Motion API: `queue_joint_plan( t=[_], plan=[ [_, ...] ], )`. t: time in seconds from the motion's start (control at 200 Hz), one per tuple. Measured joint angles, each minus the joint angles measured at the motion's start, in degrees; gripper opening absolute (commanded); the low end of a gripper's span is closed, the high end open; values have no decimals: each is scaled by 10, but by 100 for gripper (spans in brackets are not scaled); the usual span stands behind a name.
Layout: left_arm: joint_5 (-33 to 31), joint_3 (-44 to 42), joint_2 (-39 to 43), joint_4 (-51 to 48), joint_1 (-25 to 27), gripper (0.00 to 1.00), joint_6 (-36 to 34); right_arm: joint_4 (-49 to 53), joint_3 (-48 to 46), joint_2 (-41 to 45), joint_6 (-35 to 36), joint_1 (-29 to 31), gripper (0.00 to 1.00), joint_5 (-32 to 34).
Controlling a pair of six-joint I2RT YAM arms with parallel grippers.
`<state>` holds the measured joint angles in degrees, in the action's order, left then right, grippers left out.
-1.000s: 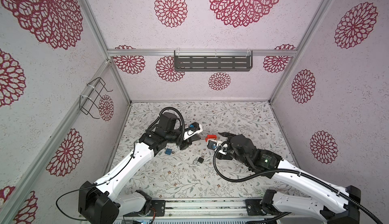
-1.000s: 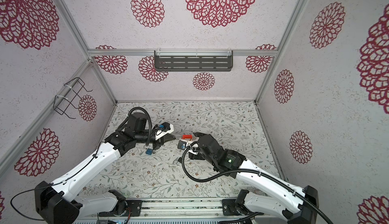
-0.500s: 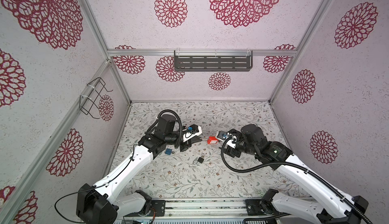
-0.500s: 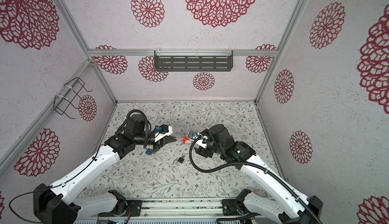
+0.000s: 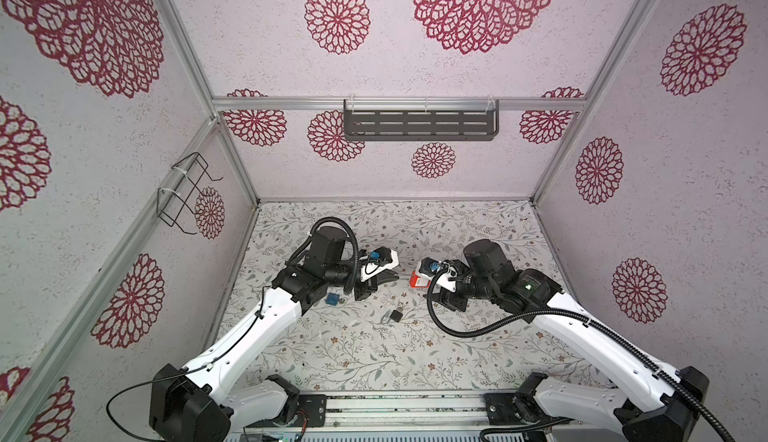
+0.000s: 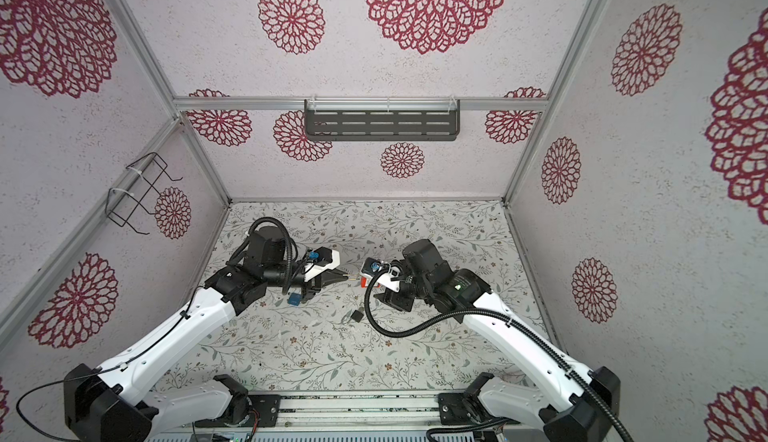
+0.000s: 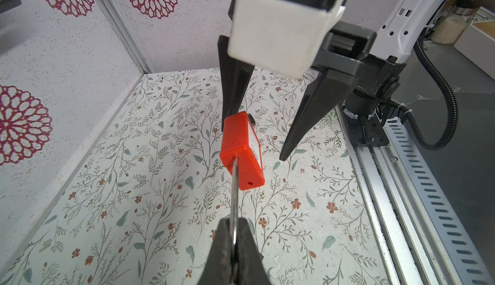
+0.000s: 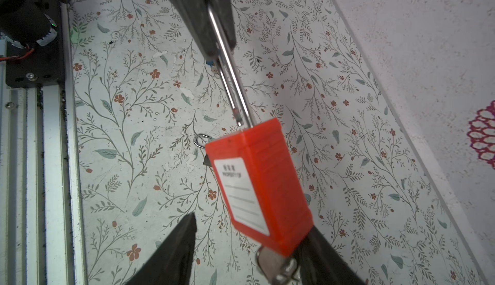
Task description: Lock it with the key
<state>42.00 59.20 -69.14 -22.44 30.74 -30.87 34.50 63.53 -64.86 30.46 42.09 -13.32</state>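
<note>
Right wrist, red padlock (image 8: 270,179), white lined label (image 8: 241,192)

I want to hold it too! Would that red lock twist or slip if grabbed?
It might twist: the red lock hangs on one leg of its metal loop, pinched in the left tool. Its boxy body looks stiff, so the open right tool could probably grip its flat sides. The shiny loop looks slippery.

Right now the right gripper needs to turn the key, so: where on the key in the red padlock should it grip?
Probably the silver key head sticking out of the red padlock at the end opposite the shackle, which the left gripper clamps. Approach along the body from that free end, right gripper open around the head.
</note>
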Motion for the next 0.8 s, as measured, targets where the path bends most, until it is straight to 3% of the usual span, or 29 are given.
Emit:
queue_joint_plan(
  t=[0.39,0.62,0.801],
  plan=[
    [-3,0,6,-20,8,0,-14,-2,0,0,2,0,60,6],
    [-5,0,6,-24,18,0,-21,-31,-10,1,11,0,50,7],
    [-8,0,6,-26,22,0,-22,-47,-16,4,15,0,48,6]
  ],
)
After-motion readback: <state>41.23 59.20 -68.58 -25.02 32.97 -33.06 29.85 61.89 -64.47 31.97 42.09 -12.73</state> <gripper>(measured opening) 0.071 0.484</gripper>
